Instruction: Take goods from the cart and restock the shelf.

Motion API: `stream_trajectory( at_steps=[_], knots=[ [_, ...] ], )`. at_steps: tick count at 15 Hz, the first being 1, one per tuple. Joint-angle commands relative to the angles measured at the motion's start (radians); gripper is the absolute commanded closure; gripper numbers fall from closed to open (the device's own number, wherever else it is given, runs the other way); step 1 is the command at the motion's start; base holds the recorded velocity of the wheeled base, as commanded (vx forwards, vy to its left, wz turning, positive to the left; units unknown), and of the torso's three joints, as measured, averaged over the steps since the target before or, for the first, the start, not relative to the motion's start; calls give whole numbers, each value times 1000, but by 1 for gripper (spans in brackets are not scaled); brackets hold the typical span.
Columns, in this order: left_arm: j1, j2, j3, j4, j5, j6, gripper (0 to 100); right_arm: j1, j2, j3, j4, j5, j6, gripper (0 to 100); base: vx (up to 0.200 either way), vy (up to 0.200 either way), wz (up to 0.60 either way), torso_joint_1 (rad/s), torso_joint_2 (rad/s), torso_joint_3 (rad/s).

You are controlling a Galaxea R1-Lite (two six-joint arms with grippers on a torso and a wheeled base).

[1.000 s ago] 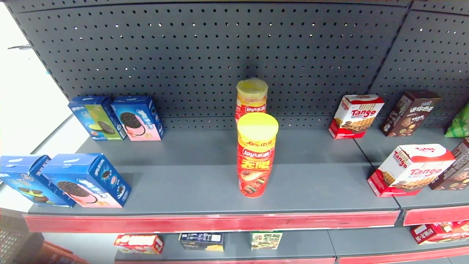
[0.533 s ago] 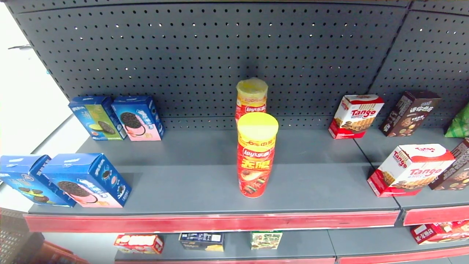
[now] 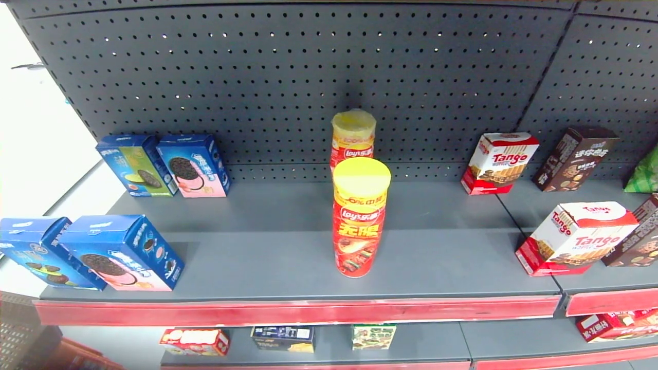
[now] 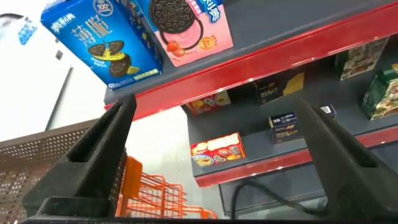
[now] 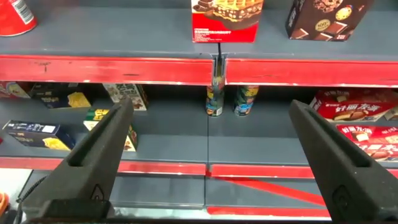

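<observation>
Nothing moved | left gripper [image 4: 216,107], right gripper [image 5: 211,106] both spread, empty | cart [image 4: 158,190] beneath my left: I'd lower squarely, grip one item mid-body.

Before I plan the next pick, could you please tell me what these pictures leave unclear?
- Head view: the rear chip can is half hidden by the front chip can.
- Head view: the green packet is cut off by the edge.
- Left wrist view: the cart is cut off by the edge and partly behind the left gripper; its goods cannot be seen.
</observation>
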Motion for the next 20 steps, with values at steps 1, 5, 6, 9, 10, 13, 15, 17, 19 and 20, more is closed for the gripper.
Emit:
stream_trajectory(
  at_steps=[1,5,6,9,10,13,15,17,19,20],
  knots=[
    [57,32,0,1,2,-16,0,0,2,1,-1,1,0,0,0,0,0,0,0,0],
    [205,42,-2,2,-64,-25,0,0,2,1,-1,1,0,0,0,0,0,0,0,0],
    [203,9,4,-4,-75,-50,0,0,2,1,-1,1,0,0,0,0,0,0,0,0],
    [203,11,4,1,-76,-129,0,0,2,1,-1,1,0,0,0,0,0,0,0,0],
    [198,12,3,8,-89,-157,0,0,2,1,-1,1,0,0,0,0,0,0,0,0],
    [205,11,-2,19,-231,-174,0,0,2,1,-1,1,0,0,0,0,0,0,0,0],
    [326,5,-14,56,-294,-225,0,0,2,1,-1,1,0,0,0,0,0,0,0,0],
    [321,2,-12,53,-328,-258,0,0,2,1,-1,1,0,0,0,0,0,0,0,0],
    [258,-64,-3,25,-337,-248,0,0,2,1,-1,1,0,0,0,0,0,0,0,0],
    [261,-64,9,-13,-331,-245,0,0,2,1,-1,1,0,0,0,0,0,0,0,0]
  ],
)
